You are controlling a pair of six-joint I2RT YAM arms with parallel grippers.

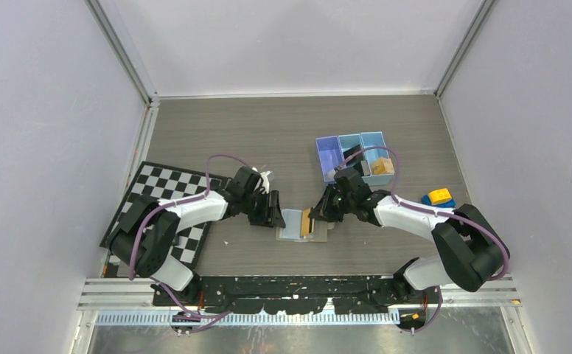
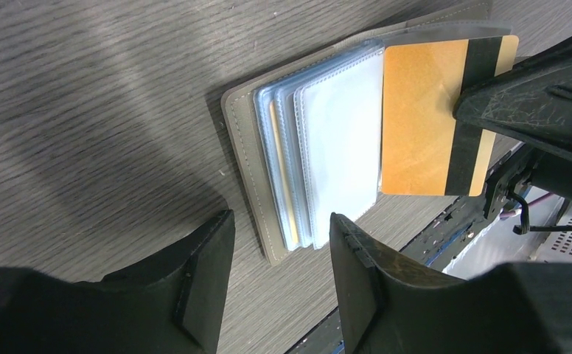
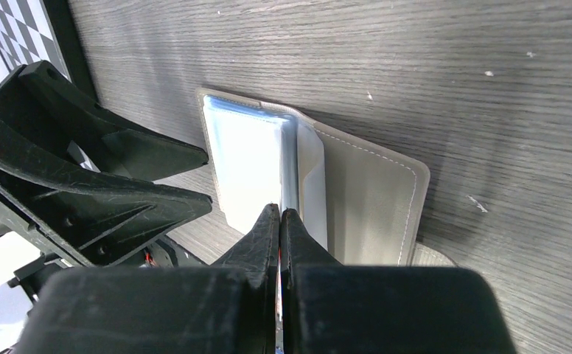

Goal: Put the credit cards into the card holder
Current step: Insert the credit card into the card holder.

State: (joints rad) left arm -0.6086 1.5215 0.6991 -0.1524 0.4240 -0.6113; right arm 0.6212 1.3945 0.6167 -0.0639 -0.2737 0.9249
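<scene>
The right gripper (image 3: pixel 279 214) has its jaws clenched on an orange card (image 2: pixel 416 118), pinching it at the card's black stripe. The card is held over the open card holder (image 2: pixel 245 162). Its free edge meets the topmost clear sleeve (image 2: pixel 342 140) in the left wrist view. Whether that edge has entered a pocket cannot be told.

The left gripper (image 2: pixel 281 221) has its jaws released: they stand apart with nothing clamped between them. It hangs at the edge of the card holder on the left-arm side. Contact with the card holder cannot be confirmed.

The card holder lies open on the counter (image 1: pixel 268 133), between the two grippers. Its grey stitched cover faces down, and its pale blue interior and stack of clear sleeves face up. A yellowish strip shows through the lower sleeves. A rounded tab (image 3: pixel 430 254) protrudes from under the cover on the right-arm side.

A blue three-compartment tray (image 1: pixel 329 151) stands beyond the card holder, toward the right-arm side. An orange object (image 1: pixel 382 166) sits in the compartment farthest from the card holder. A checkerboard mat (image 1: pixel 165 184) lies well apart from the card holder on the left-arm side, partly under the left arm. A yellow-and-blue block (image 1: pixel 438 197) rests well apart from the card holder on the right-arm side.
</scene>
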